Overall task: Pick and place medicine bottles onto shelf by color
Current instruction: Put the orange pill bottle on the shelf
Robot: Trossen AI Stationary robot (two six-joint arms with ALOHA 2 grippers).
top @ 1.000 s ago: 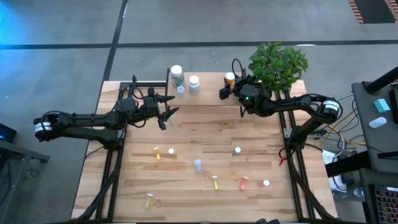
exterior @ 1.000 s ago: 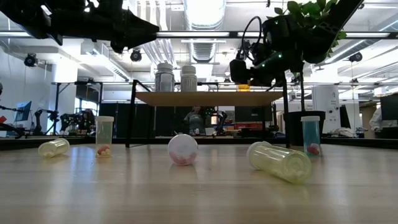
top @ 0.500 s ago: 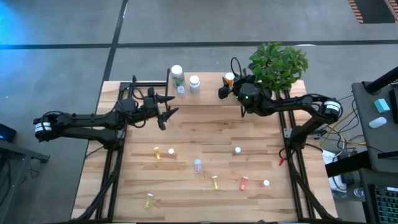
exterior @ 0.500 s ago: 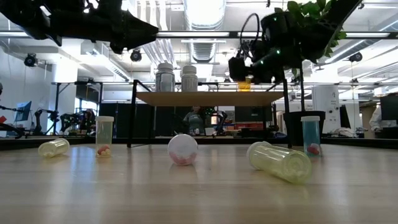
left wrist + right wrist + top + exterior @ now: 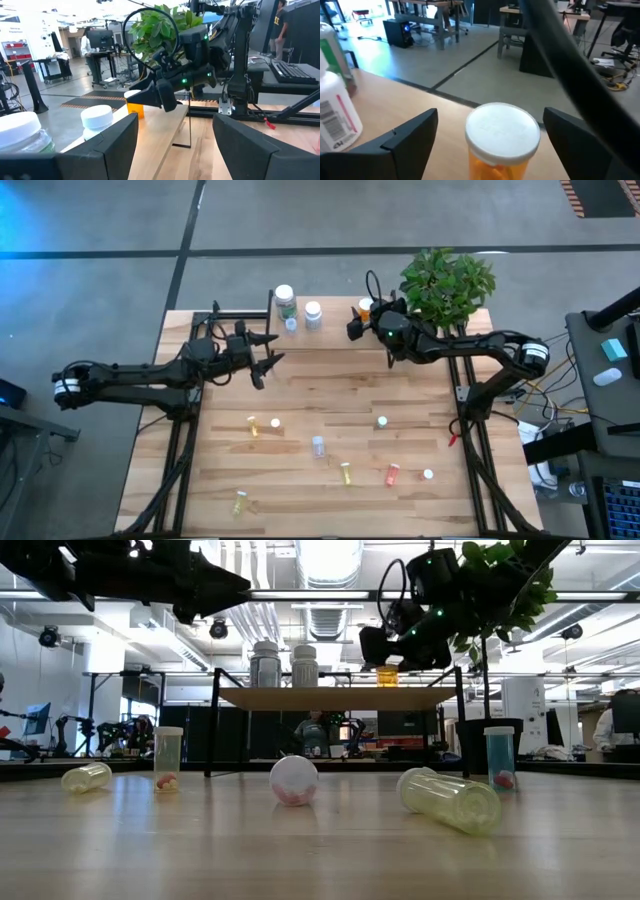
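Note:
The shelf stands along the table's far edge. An orange bottle with a white cap stands upright on it. My right gripper is open, one finger on either side of the cap without touching it; in the high view this gripper sits at the shelf's right part. Two white-capped bottles and a small vial stand on the shelf's left part. My left gripper hovers open in front of them, with nothing between its fingers. Several small bottles, yellow, orange and clear, lie or stand on the table.
A potted plant stands at the shelf's right end, close behind my right arm. The loose bottles are spread over the table's near half, some upright, some on their sides. Bare board lies between them and the shelf.
My right gripper has risen a little at the orange bottle, so more of the bottle shows below it in the low view. The bottle stays upright on the shelf.

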